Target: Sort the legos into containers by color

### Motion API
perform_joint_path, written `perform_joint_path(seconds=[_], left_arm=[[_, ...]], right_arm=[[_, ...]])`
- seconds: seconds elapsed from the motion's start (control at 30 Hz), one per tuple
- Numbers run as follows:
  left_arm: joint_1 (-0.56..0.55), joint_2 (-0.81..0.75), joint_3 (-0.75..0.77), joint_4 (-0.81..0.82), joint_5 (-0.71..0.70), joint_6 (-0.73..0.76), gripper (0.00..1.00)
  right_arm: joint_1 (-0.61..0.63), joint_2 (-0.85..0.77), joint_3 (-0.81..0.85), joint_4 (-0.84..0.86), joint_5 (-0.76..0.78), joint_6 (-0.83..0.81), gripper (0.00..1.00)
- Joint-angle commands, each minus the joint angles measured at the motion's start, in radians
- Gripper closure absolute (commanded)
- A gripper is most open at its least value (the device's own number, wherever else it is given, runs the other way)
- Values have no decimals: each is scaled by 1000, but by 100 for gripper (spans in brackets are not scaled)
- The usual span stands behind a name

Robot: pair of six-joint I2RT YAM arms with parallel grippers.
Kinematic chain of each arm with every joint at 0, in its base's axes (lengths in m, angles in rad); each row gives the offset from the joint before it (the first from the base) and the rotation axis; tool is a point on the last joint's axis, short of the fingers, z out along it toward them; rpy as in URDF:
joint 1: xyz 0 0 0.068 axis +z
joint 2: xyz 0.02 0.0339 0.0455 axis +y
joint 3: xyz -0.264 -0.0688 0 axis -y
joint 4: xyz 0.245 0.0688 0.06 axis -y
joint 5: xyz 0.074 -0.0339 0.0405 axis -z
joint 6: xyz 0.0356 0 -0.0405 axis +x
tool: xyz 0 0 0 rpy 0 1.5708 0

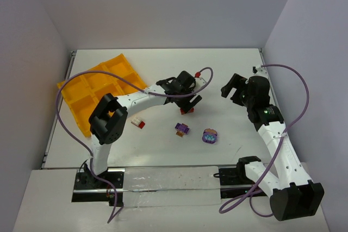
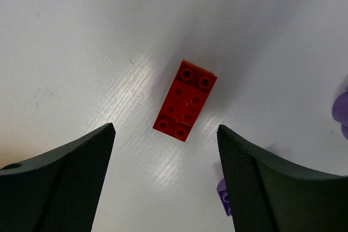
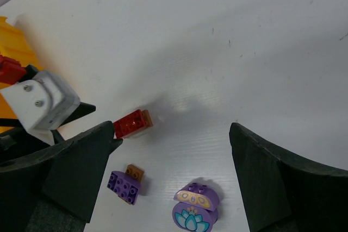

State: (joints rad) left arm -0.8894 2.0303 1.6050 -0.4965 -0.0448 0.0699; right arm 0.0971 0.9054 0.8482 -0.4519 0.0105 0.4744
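Note:
A red lego (image 2: pixel 185 100) lies flat on the white table, just ahead of and between my left gripper's (image 2: pixel 165 134) open jaws; the gripper hovers above it (image 1: pixel 186 111) without touching. A second red-and-white lego (image 1: pixel 138 122) lies to the left, near the yellow tray (image 1: pixel 100 88). A purple-and-orange lego (image 1: pixel 182 129) and a round purple lego with a light-blue flower (image 1: pixel 210 136) lie nearer the front. My right gripper (image 3: pixel 171 134) is open and empty, high at the right (image 1: pixel 232 88), looking down on the red lego (image 3: pixel 131 124) and both purple legos (image 3: pixel 125 184) (image 3: pixel 197 207).
The tray's cells look empty from above. White walls close the table at the back and both sides. A purple cable loops over the tray from the left arm. My left gripper's body (image 3: pixel 43 101) shows at the left of the right wrist view.

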Motion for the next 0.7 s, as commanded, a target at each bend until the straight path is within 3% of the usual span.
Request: perform_joint_path(seconds=[0.0,0.67], left_arm=[[-9,22,50,48,-24,91,17],[-19,135,133,-17,37,88,24]], right_arm=[[-7,-7,26,-5,-3,-18,7],[-7,13,43,1,-33,-25,7]])
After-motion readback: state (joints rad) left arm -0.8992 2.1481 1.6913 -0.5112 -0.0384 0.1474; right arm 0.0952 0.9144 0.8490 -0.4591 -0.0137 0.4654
